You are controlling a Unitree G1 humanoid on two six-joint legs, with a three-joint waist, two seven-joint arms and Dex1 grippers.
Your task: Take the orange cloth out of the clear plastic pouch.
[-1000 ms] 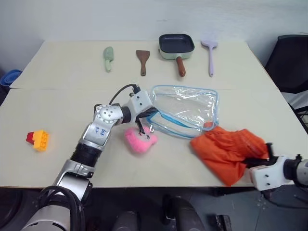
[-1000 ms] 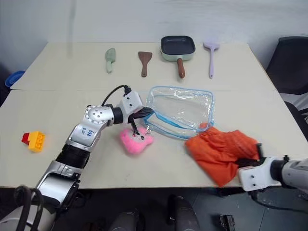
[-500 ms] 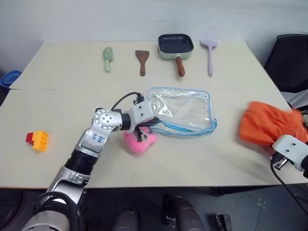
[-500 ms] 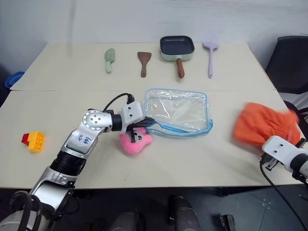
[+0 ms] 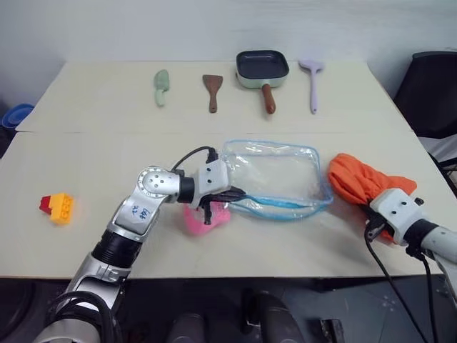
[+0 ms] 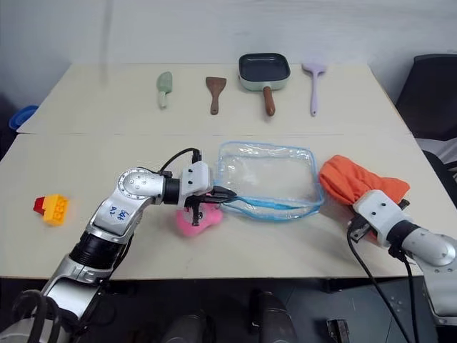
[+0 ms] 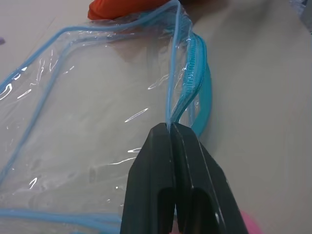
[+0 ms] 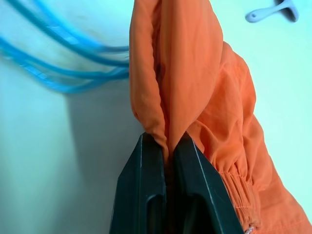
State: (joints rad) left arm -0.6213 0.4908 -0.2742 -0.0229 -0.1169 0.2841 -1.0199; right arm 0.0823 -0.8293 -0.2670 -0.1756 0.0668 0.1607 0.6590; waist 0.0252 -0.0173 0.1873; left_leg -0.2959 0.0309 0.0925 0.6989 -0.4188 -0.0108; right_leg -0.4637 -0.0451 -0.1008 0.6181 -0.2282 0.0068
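So we've got our left gripper [image 7: 170, 127] clamped on the pouch [image 5: 275, 177] right at its blue zipper edge, near the pink charm [image 5: 206, 215]. The pouch lies mid-tabletop [image 5: 107, 153], looking empty. Our right gripper [image 8: 167, 141] is pinched tight on a fold of the cloth [image 5: 360, 181], which sits bunched just outside the pouch at its 3 o'clock end, out of the bag. Up at 12 o'clock there's a row of a green tool [image 5: 161, 86], spatula [image 5: 212, 91], pan [image 5: 262, 68] and a lilac turner [image 5: 312, 82]. Toy bricks [image 5: 56, 207] at 9 o'clock.
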